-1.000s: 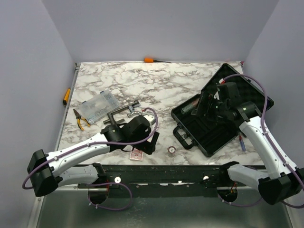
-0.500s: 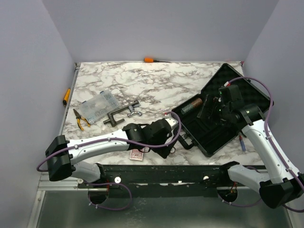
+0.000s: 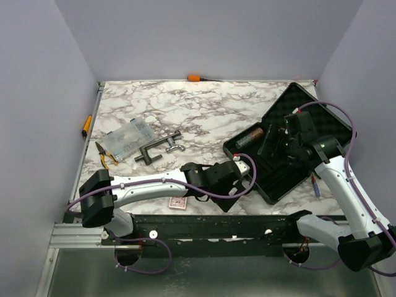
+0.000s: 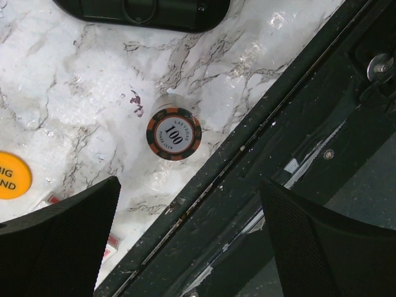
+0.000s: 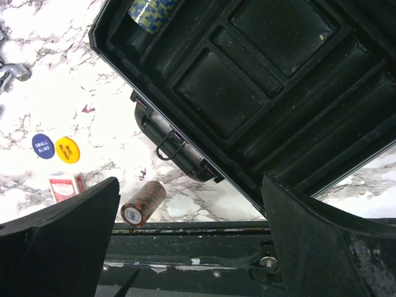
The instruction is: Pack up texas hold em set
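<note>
The black case point(image 3: 275, 170) lies open at the right, its foam lid point(image 3: 322, 114) leaning back. A chip stack point(image 3: 250, 137) lies in its tray, also seen in the right wrist view point(image 5: 151, 9). My left gripper point(image 3: 238, 185) is open and empty, by the case's front handle point(image 5: 168, 145). Below it stands an orange-and-black "100" chip stack point(image 4: 174, 134) on the marble, also in the right wrist view point(image 5: 142, 203). My right gripper point(image 3: 278, 143) is open and empty above the case tray point(image 5: 247, 80). The red-backed deck point(image 3: 177, 202), blue disc point(image 5: 43, 145) and orange disc point(image 5: 67, 149) lie left of the stack.
A clear plastic box point(image 3: 127, 137), grey clamp point(image 3: 158, 148) and pliers point(image 3: 104, 154) lie at the left. An orange-handled screwdriver point(image 3: 198, 78) lies at the back edge. The black front rail point(image 3: 216, 219) runs just in front of the 100 chip stack.
My left arm has swept right, from above the card deck to the case's front edge, and now covers the 100 chip stack from above. My right gripper drew back slightly over the case.
</note>
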Controlling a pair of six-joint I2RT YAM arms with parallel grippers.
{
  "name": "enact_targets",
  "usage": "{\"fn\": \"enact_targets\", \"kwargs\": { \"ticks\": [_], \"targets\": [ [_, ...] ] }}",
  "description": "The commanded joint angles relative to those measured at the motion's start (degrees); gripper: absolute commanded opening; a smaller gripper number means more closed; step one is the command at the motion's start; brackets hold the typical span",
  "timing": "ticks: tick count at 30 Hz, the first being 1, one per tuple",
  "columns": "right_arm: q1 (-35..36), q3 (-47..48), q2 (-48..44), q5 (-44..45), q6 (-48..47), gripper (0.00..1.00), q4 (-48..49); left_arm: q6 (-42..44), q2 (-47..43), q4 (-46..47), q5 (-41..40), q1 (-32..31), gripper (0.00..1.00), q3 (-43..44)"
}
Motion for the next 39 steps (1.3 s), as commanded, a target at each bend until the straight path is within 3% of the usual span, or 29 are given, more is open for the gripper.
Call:
{"fn": "enact_targets", "kwargs": {
  "ticks": [1, 23, 37, 39],
  "targets": [
    [-0.2, -0.9, -0.9, 0.3, 1.3, 1.0, -1.2, 1.4, 2.2, 0.1, -0.1, -1.1, 0.93, 2.4],
    [-0.2, -3.4, -3.0, -1.9, 3.6, 1.0, -1.0, 2.8, 14.5, -3.7, -4.4, -1.7, 0.89, 7.4],
    [-0.2, -4.6, -4.1, -2.0, 4.3, 1.0, -0.8, 4.7, 18.8, -4.0, -2.8, -0.4, 0.65, 11.2],
    [-0.1, -4.7, -4.3, -1.9, 4.3, 1.0, -0.9, 5.0, 19.1, -4.1, -2.4, -0.1, 0.58, 11.5]
  ]
}}
